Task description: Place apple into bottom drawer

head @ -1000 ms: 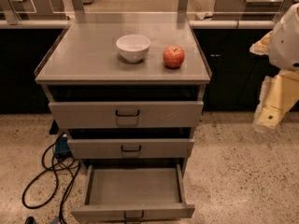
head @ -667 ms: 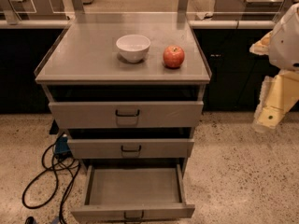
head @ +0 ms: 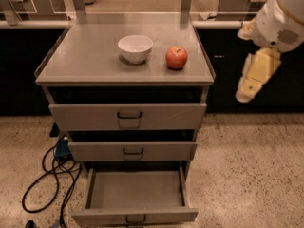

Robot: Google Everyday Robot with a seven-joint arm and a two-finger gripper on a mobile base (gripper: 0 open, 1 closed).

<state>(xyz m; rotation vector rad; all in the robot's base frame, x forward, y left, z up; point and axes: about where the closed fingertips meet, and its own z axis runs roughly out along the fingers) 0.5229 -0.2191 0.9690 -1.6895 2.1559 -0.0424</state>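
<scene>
Scene: a grey metal cabinet [head: 95,56] with a flat desk-like top and three drawers, seen from the front and above, standing on a speckled floor [head: 251,175].
Apple [head: 176,58]: small, round and red, sitting on the top near the right edge, nearer the front edge than the back.
White bowl [head: 135,48]: upright near the centre of the top, to the left of the apple, close but not touching.
Bottom drawer [head: 135,189]: pulled out towards the viewer below the front edge, with its grey floor bare.
Top drawer [head: 95,117] and middle drawer [head: 95,152]: both pushed in.
Gripper [head: 251,77]: pale yellow, hanging from a white arm [head: 280,18] in the air beyond the right edge, near the front right corner, touching nothing; it is open.
Cables [head: 47,175]: dark loops on the floor by the cabinet's lower left.
</scene>
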